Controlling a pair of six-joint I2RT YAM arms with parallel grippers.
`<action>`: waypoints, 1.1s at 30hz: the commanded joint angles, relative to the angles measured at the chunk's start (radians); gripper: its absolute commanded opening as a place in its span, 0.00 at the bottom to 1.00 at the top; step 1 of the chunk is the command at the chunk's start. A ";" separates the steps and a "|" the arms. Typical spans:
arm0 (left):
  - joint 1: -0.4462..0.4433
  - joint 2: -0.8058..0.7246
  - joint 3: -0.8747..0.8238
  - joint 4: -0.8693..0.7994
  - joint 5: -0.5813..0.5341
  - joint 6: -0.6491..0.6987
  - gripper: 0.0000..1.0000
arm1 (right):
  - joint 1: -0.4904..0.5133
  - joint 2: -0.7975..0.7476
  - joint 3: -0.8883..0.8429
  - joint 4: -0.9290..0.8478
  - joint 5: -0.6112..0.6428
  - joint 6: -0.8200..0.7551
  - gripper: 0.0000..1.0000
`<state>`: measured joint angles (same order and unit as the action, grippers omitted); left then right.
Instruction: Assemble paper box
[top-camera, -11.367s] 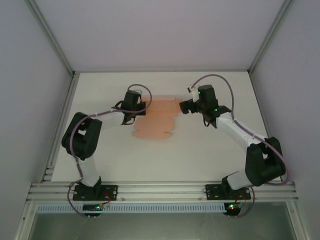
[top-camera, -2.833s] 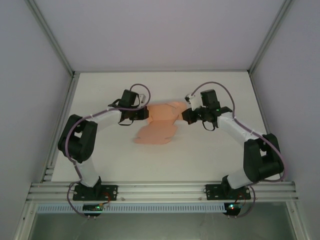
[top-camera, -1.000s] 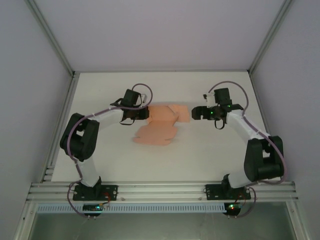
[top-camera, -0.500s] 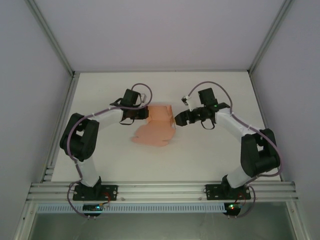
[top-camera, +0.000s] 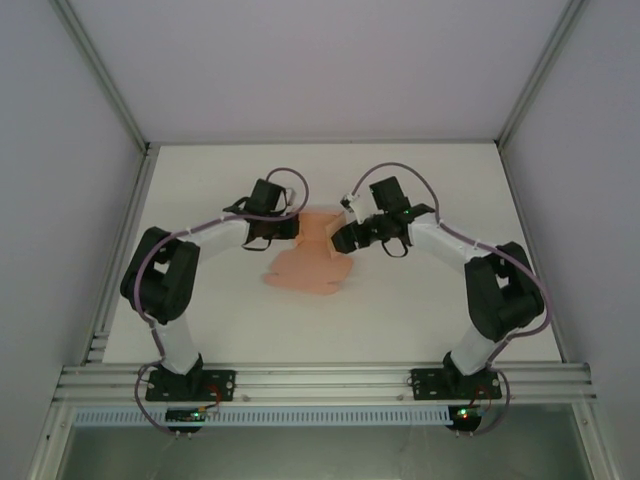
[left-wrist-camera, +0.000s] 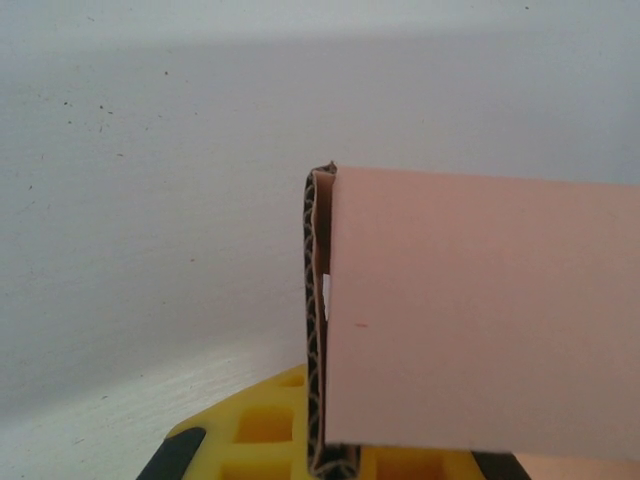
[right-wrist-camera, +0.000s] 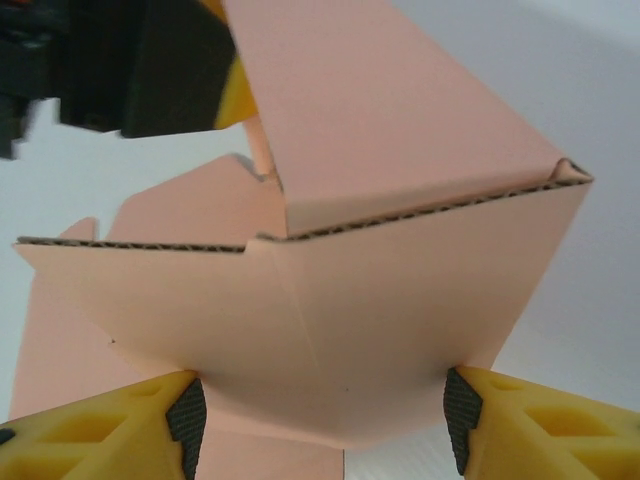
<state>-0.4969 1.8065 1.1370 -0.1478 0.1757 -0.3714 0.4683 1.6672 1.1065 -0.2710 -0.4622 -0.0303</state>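
While left fingers (left-wrist-camera: 262, 432) pinch paper box (top-camera: 315, 258) | right fingers (right-wrist-camera: 95, 440) flank its flap

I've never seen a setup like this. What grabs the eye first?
First, the salmon-pink card, partly folded up in the middle of the white table. Two black-and-white arms meet over it. The left gripper pinches a folded edge on the card's left side, and the right gripper has its yellow fingers on either side of a raised flap.
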 joint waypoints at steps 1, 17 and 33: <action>-0.032 -0.006 0.024 -0.070 -0.004 0.029 0.00 | 0.024 0.044 0.004 0.078 0.175 0.046 0.67; -0.102 0.054 0.091 -0.140 -0.070 0.088 0.00 | 0.031 0.159 -0.104 0.381 0.360 0.095 0.41; -0.194 0.130 0.202 -0.343 -0.511 -0.170 0.00 | 0.122 0.256 -0.026 0.234 1.023 0.562 0.05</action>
<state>-0.6701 1.8996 1.3224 -0.3237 -0.2184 -0.4633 0.5938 1.8633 1.0344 0.1448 0.3569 0.3397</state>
